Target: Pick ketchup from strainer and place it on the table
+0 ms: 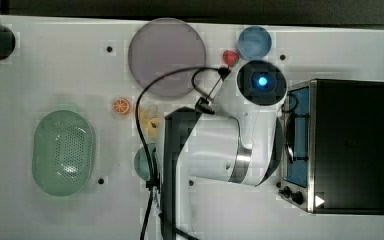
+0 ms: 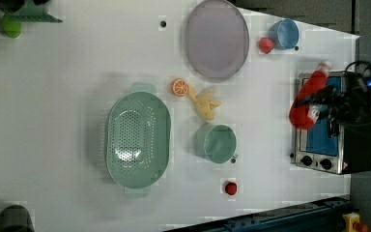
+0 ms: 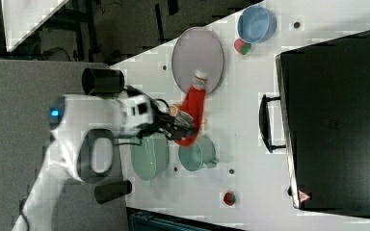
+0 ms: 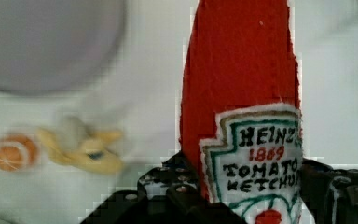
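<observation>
The ketchup point(image 3: 193, 107), a red soft bottle with a white label, hangs in the air well above the table point(image 3: 250, 159). My gripper point(image 3: 185, 131) is shut on its lower body, with the cap end pointing away from the wrist. In the wrist view the ketchup point(image 4: 240, 88) stands between the dark fingers point(image 4: 182, 196), its label facing the camera. In the left view the ketchup point(image 2: 308, 99) in the gripper point(image 2: 319, 107) shows in front of the oven. The pale green strainer point(image 1: 63, 152) point(image 2: 137, 140) lies empty on the white table point(image 1: 55, 65).
A grey plate point(image 1: 167, 56), a blue bowl point(image 1: 254, 42) and a strawberry point(image 1: 230, 57) lie along the top view's upper edge. An orange slice point(image 2: 179, 87), a banana point(image 2: 205, 103), a green mug point(image 2: 217, 143) and another strawberry point(image 2: 230, 188) sit near the strainer. A toaster oven point(image 1: 347, 145) fills the top view's right.
</observation>
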Tool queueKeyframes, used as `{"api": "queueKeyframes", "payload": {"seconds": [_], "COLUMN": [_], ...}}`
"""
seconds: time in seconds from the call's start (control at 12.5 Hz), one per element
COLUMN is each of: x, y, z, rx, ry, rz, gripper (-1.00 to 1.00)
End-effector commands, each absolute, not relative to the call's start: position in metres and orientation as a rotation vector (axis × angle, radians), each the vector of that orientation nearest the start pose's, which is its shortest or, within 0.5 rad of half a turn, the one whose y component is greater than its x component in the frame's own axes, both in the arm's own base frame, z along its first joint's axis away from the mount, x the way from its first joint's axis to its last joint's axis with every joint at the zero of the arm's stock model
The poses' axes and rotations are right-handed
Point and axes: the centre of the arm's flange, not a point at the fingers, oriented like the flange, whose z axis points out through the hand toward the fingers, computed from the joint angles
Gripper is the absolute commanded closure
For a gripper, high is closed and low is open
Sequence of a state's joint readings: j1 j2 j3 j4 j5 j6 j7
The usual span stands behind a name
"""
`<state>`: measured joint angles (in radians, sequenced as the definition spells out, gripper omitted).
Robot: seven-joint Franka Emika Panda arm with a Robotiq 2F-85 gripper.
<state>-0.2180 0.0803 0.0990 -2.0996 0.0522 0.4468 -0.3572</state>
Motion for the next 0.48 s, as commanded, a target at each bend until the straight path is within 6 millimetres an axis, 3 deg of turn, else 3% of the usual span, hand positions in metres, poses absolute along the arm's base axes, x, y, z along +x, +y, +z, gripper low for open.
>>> {"api": "queueKeyframes", "payload": {"seconds": [0.08,0.48], "x": [0.528,0.515], "y": [-0.034,-0.040], "z": [0.337,0.265], "rx": [-3.023,-3.042], "ry": [0.725,0.723], "rz": [0.245,0.210], "gripper": [-0.22,-0.22]}}
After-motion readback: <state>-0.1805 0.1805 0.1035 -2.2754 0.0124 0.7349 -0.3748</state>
